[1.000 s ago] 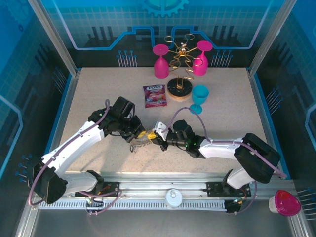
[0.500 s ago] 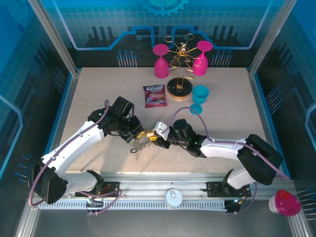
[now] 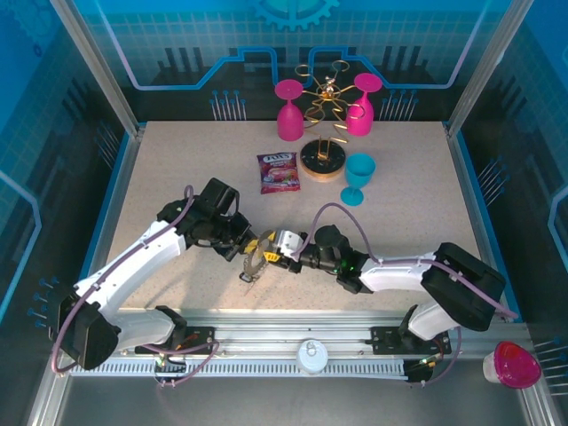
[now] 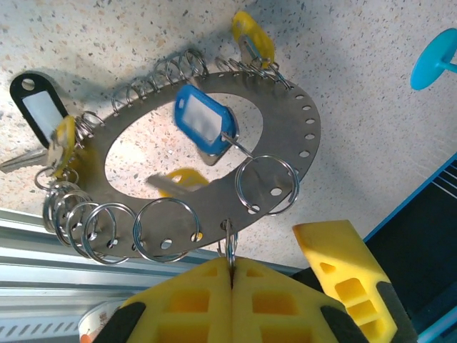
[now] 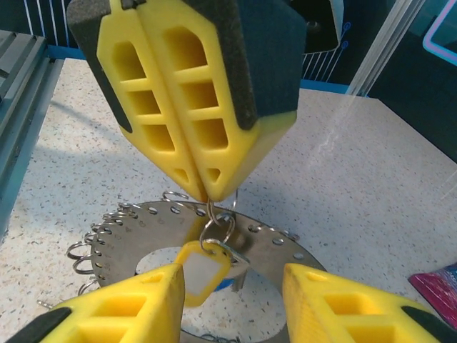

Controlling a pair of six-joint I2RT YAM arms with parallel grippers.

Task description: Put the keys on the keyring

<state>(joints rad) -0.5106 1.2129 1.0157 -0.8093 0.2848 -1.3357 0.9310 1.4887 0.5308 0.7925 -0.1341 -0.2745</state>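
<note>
The keyring (image 4: 285,143), a flat grey metal ring with wire loops round its rim, hangs tilted just above the table. My left gripper (image 4: 230,261) is shut on one small loop at its rim. A blue-tagged key (image 4: 203,125), yellow-tagged keys (image 4: 252,36) and a black-tagged key (image 4: 36,107) hang on it. In the right wrist view a yellow-tagged key (image 5: 203,268) dangles from the pinched loop, under the left gripper's fingertips (image 5: 203,182). My right gripper (image 5: 232,289) is open around that tag. From above, the left gripper (image 3: 249,248) and right gripper (image 3: 271,258) meet at the keyring (image 3: 252,265).
A wire glass rack on a round wooden base (image 3: 321,162) stands at the back with two pink goblets (image 3: 288,111). A blue goblet (image 3: 358,177) and a snack packet (image 3: 279,171) lie nearby. The front rail (image 4: 43,236) runs close below the ring.
My right gripper has opened at the ring, round the yellow tag. The ring has tipped from lying nearly flat to hanging more on edge from my left gripper.
</note>
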